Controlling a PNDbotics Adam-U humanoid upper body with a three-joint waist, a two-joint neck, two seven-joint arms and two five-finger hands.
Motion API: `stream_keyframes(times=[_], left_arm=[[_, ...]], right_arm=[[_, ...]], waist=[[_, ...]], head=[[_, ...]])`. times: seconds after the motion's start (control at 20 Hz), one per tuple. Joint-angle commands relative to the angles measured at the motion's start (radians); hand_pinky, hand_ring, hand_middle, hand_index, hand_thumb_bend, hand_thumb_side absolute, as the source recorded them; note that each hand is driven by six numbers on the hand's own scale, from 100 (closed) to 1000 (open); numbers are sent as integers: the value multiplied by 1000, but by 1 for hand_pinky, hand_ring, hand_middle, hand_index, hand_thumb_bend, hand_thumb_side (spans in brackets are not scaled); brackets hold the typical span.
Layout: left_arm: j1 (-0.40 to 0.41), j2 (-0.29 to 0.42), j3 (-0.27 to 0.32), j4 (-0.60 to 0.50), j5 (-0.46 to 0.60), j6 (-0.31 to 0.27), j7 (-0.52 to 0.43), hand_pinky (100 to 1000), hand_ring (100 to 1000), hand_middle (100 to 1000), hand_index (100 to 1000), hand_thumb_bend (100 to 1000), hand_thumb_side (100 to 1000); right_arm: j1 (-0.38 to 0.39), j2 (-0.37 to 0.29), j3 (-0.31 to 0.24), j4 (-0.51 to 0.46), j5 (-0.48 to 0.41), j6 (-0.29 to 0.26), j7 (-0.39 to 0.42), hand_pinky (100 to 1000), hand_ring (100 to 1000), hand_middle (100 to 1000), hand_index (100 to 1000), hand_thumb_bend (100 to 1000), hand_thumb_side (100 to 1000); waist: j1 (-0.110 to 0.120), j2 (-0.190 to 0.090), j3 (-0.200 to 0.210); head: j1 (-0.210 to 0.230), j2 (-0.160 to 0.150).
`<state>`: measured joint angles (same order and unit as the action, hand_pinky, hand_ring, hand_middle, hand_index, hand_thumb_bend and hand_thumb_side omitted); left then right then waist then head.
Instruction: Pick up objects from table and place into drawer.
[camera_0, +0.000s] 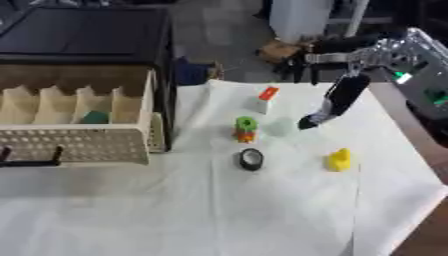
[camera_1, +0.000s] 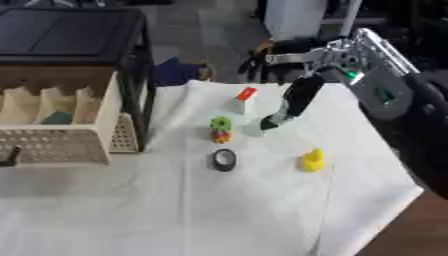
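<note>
The right hand (camera_0: 337, 100) hangs above the white cloth (camera_0: 262, 210), its dark fingers (camera_0: 313, 120) spread apart and pointing down, holding nothing that shows; the left hand is out of sight. Just beyond the fingertips, toward the drawer, stands a small green-and-orange stacked toy (camera_0: 246, 129), and behind that a white block with an orange-red top (camera_0: 263, 99). A black ring-shaped roll (camera_0: 251, 159) lies nearer the robot than the fingertips, and a yellow duck-like figure (camera_0: 339, 160) sits below and to their outer side. The risk here is crowding: the stacked toy is small and squat, and fingers coming in from the side may well push it into the white block instead of closing on it. The cloth looks soft and loosely laid, and could bunch or drag under a sliding fingertip, carrying the light pieces along. The roll lies flat and low, offering little to pinch. The drawer (camera_0: 105, 145), cream plastic with a perforated front and upright dividers, stands open well away across the cloth from the fingers and already holds a green item (camera_0: 94, 117); a carried piece could catch on its front wall.
</note>
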<state>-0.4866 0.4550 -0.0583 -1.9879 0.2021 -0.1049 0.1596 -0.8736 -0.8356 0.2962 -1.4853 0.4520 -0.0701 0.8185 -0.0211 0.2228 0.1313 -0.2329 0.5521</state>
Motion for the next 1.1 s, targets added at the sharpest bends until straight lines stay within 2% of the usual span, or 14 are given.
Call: stream_keyframes(times=[0.05,0.4,0.85,1.1], left_arm=[[-10,8,9,-12,8,5,-2,353,360,473,844,154,1000],[-10,2,8,-12,17,8,-17,359,362,476,845,156,1000],[-13,-4,8,-12,22,12,-26,360,364,477,844,155,1000],[-13,-8,8,-12,21,13,-29,363,364,477,843,155,1000]], right_arm=[[-29,-2,4,11,15,-2,13,576,759,793,955,589,290],[-34,34,29,30,43,-6,24,540,754,786,947,586,291],[-24,67,48,42,82,-10,9,536,755,775,935,589,306],[-12,84,60,49,119,-31,-11,527,757,769,931,538,299]], waist=[[2,-16,2],[2,-13,6],[4,-7,9],[5,-2,12]], head=[[-5,-2],[-3,-4],[0,-6],[1,-8]])
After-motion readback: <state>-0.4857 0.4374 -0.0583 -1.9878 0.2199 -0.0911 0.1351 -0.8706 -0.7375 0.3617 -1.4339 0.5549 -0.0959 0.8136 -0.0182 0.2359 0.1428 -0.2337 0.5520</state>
